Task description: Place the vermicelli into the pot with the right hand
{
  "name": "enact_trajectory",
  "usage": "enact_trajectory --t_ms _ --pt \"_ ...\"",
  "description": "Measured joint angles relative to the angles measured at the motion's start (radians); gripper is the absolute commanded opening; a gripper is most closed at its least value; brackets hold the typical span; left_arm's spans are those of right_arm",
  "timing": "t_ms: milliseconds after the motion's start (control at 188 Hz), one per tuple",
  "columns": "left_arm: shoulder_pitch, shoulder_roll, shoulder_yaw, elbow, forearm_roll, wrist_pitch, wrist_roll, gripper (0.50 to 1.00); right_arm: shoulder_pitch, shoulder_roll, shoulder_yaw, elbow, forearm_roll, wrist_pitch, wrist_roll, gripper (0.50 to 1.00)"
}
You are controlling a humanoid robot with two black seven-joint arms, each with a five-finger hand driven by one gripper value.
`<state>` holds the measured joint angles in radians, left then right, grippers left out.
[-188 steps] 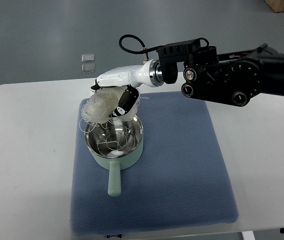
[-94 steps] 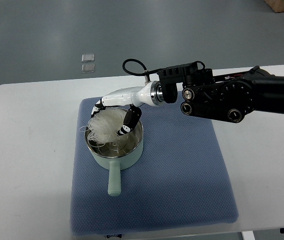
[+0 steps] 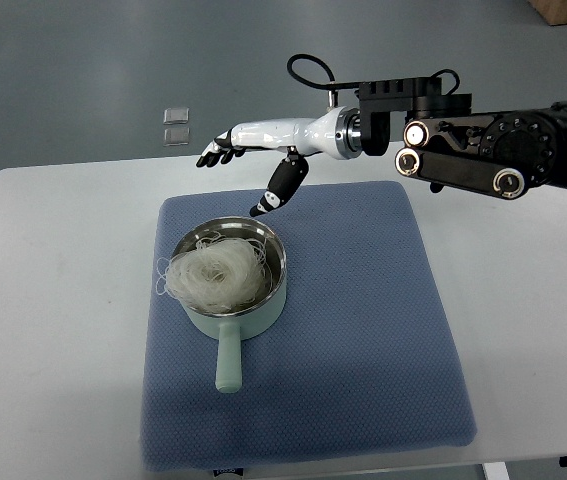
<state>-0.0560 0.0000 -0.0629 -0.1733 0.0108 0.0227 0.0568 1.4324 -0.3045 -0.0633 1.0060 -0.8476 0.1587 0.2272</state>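
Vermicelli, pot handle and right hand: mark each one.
vermicelli [image 3: 216, 274], top view, middle of the noodle nest.
pot handle [image 3: 228, 363], top view, midway along the handle.
right hand [image 3: 253, 158], top view, palm, fingers open.

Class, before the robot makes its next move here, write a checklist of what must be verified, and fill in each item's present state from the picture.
1. Vermicelli in the pot: ok, the bulk sits inside.
2. No strands outside the rim: not ok, loops hang over the pot's left edge.
3. Right hand holds nothing: ok, fingers spread.
4. Hand clear of the pot: ok, it is above and behind it.
5. Pot upright on the mat: ok.
6. Left hand out of the way: ok, not in view.
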Motion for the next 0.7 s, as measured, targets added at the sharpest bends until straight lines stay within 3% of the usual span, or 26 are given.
enact_trajectory --t_ms 175,430,499,547,701 --pt "0.0 0.0 0.0 0.0 0.0 0.0 0.0 1.0 -0.143 -0.066 0.168 -0.093 0.181 -0.039 -0.01 0.846" --pt "0.001 0.0 0.0 0.006 0.0 0.0 0.0 1.0 -0.415 -0.055 0.443 -0.237 0.424 -0.24 -0.059 0.852" --pt "0.001 0.0 0.001 0.006 0.0 0.0 0.0 1.0 -0.478 -0.045 0.494 -0.248 0.478 -0.257 -0.064 0.87" --pt "0.001 0.0 0.001 0.006 0.0 0.0 0.0 1.0 -0.522 -0.034 0.527 -0.252 0.506 -0.263 -0.065 0.919" --pt "0.001 0.0 0.002 0.004 0.0 0.0 0.0 1.0 -0.603 -0.003 0.6 -0.254 0.532 -0.278 -0.057 0.921"
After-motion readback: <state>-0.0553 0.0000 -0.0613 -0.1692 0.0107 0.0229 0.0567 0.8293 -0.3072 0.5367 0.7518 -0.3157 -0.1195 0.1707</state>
